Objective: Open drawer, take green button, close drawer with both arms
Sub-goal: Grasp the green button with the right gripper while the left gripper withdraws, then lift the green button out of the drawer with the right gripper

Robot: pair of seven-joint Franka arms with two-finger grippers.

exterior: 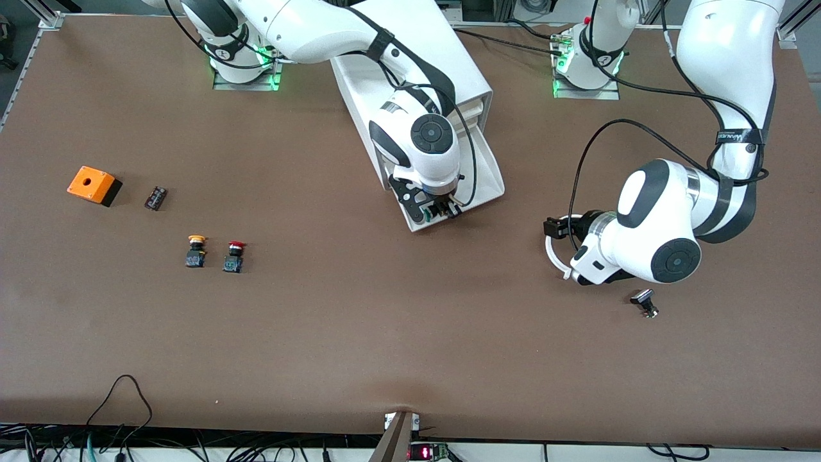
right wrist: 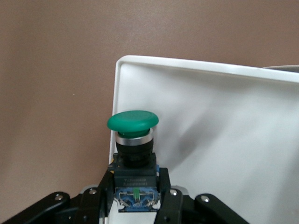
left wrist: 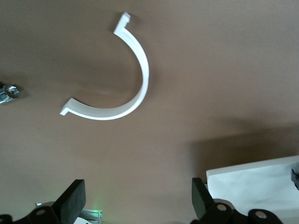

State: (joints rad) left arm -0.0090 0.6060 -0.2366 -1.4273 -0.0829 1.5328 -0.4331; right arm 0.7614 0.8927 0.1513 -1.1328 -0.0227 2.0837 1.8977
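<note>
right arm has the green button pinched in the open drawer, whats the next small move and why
Probably lift the right gripper straight up. Its jaws are shut on the button, which is at the corner of the open drawer, so it must clear the low wall first. The left gripper waits open above the table.

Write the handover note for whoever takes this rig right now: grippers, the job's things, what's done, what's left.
Right gripper: shut on the green button, low in the open drawer, at the corner nearest the front camera.
Left gripper: open, empty, waiting over bare table near a white curved clip, toward the left arm's end.
Cabinet: between the two bases, drawer pulled out toward the front camera.
Done: drawer opened, button gripped.
Left: lift the button out, close the drawer.
</note>
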